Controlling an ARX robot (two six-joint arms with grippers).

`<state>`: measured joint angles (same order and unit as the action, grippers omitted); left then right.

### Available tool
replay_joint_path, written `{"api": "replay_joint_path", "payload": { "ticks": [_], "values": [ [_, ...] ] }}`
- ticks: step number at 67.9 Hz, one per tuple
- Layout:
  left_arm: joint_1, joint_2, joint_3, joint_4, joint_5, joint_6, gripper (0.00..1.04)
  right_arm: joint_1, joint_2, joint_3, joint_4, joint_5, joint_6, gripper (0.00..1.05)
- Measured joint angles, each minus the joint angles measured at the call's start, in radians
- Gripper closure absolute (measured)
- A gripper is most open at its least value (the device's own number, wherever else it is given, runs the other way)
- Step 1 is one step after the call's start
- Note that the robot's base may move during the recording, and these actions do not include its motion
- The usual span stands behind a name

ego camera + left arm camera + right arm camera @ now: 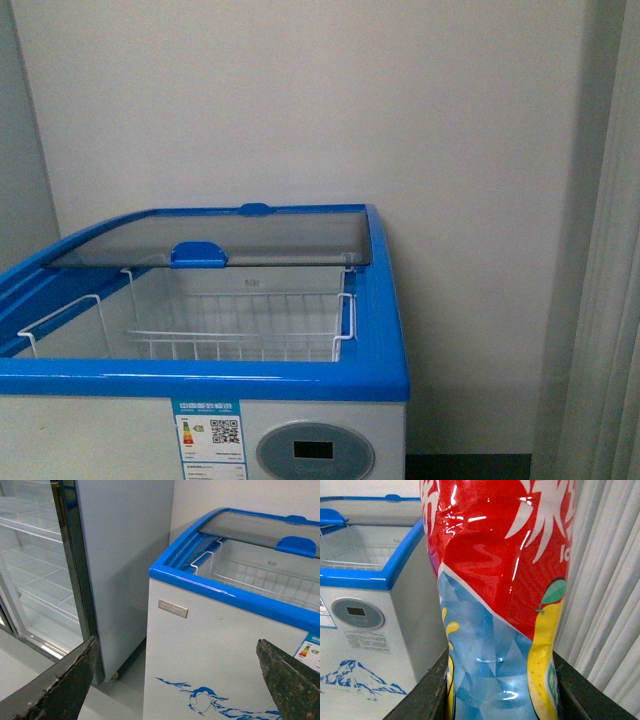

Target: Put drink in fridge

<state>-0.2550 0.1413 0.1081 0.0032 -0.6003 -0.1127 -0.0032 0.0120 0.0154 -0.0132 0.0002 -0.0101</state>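
While the left tool point(176, 682) gapes empty, the right tool point(502, 692) clamps the glossy, waisted drink point(500, 580).

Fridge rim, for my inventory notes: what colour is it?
Blue; the fridge rim shows best in the front view.

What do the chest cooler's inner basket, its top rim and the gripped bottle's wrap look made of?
The wire basket is likely metal wire with a white coating: thin rods in a grid, matte.
The top rim looks like glossy blue moulded plastic, with soft highlights along its rounded edge.
The drink bottle wears a shiny printed film wrap with wrinkles and sharp glints; the body beneath is probably plastic, but it is hidden.
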Motion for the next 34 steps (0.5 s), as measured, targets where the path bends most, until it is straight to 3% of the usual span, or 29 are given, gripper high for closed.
{"api": "replay_joint_path", "payload": {
  "ticks": [8,16,18,21,25,34],
  "values": [
    [0.042,-0.027,-0.039,-0.016,-0.003,-0.021,0.08,0.0,0.0,0.0,0.0,-0.001,0.0,0.64],
    [-0.028,-0.032,-0.075,0.009,-0.081,-0.008,0.08,0.0,0.0,0.0,0.0,0.0,0.0,0.64],
    [-0.022,-0.046,-0.084,0.01,-0.01,0.01,0.11,0.0,0.0,0.0,0.0,0.0,0.0,0.64],
    [0.029,-0.088,-0.094,0.011,0.197,0.048,0.22,0.0,0.0,0.0,0.0,-0.002,0.0,0.64],
    [0.056,-0.114,-0.094,0.015,0.35,0.071,0.32,0.0,0.0,0.0,0.0,-0.002,0.0,0.64],
    [0.114,-0.125,-0.094,0.006,0.49,0.093,0.54,0.0,0.0,0.0,0.0,-0.002,0.0,0.64]
  ]
}}
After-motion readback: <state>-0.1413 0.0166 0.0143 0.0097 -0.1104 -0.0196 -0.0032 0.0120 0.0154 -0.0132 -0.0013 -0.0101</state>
